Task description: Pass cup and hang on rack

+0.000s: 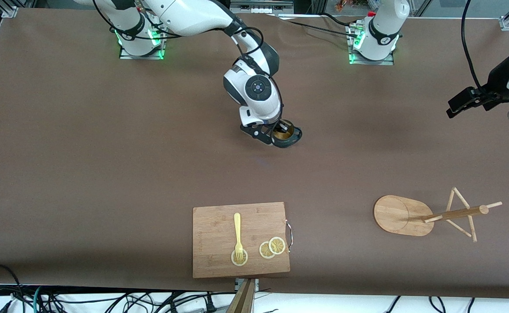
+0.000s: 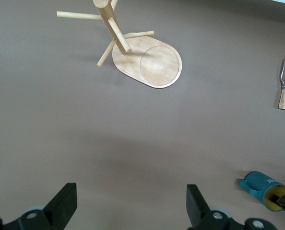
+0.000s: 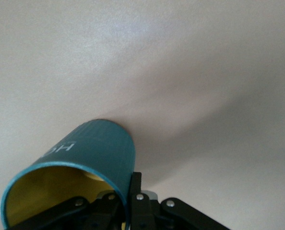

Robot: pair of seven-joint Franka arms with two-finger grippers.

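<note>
Gripping the teal cup by its rim, the right gripper is holding it over the middle of the brown table, one finger inside the yellowish interior and one outside the wall. The bamboo rack is standing toward the left arm's end, nearer the front camera. The left gripper is waiting above that end, fingers spread, holding nothing. A cutting board bearing a yellow fork and lemon slices is lying near the front edge.
</note>
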